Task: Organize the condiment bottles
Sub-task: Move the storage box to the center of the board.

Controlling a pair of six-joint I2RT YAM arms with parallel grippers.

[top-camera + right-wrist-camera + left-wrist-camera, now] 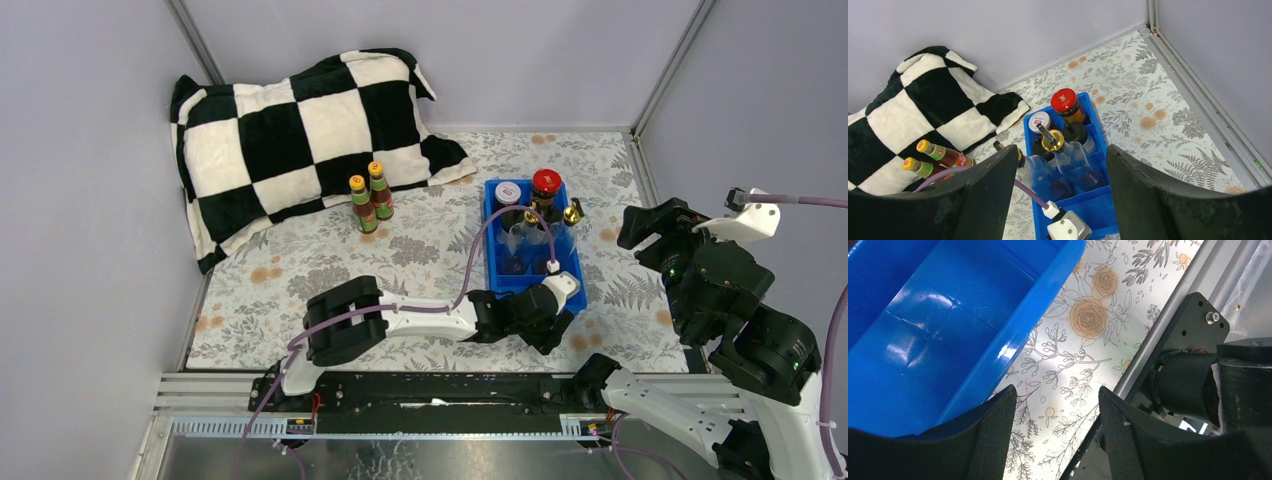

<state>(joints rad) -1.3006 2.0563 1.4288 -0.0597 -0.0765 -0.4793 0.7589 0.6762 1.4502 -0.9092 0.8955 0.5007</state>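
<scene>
Two orange-capped sauce bottles (pixel 362 205) (pixel 380 192) stand on the cloth by the pillow; they also show in the right wrist view (pixel 943 154) (pixel 922 167). The blue tray (pixel 572 268) holds the white-lidded jar (pixel 507 192), the red-lidded jar (pixel 546 183), two gold-spouted bottles (pixel 1050 141) (pixel 1020 159) and black-capped shakers (pixel 1075 131). My left gripper (pixel 555 330) is open and empty at the tray's near end, over the cloth (pixel 1057 395). My right gripper (pixel 643 228) is open and empty, raised to the right of the tray (pixel 1062 150).
A black-and-white checkered pillow (pixel 300 130) lies at the back left. The tray's near compartment (pixel 948 340) holds nothing. The floral cloth (pixel 1088 320) ends at the metal rail (pixel 430 385) with the arm bases. Grey walls enclose the table.
</scene>
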